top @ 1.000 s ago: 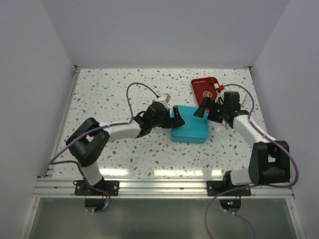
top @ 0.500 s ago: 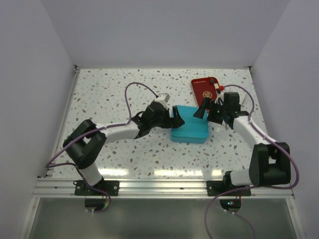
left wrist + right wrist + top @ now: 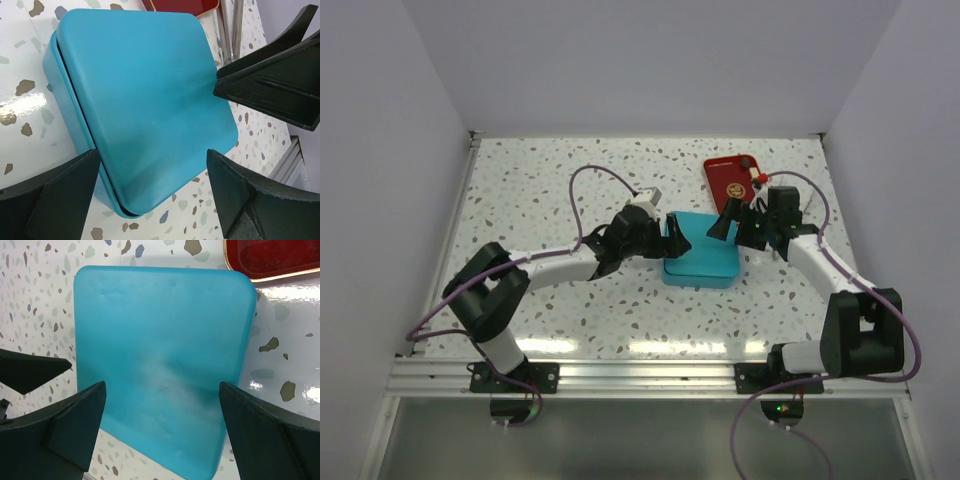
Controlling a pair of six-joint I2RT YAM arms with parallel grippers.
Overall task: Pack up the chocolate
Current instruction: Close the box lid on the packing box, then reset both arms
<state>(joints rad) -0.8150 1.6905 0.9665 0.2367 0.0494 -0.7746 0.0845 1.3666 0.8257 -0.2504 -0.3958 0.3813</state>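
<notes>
Teal box (image 3: 700, 262) sits shut on the speckled table (image 3: 540, 190), and both my grippers are spread wide over it, gripping nothing. My left gripper (image 3: 672, 240) straddles the box's left end. My right gripper (image 3: 728, 222) straddles the end by the red tray (image 3: 730, 175). In the wrist views my fingers (image 3: 75, 425) flank the lid (image 3: 150, 90) on either side, but I honestly can't tell if any pad touches it. Chocolate? Looks like a couple of pieces at the far end of the red tray. The lid's on, so the inside is hidden. Tray is cut off at the frame edge in both wrist views, and my right gripper partly covers it from above.
</notes>
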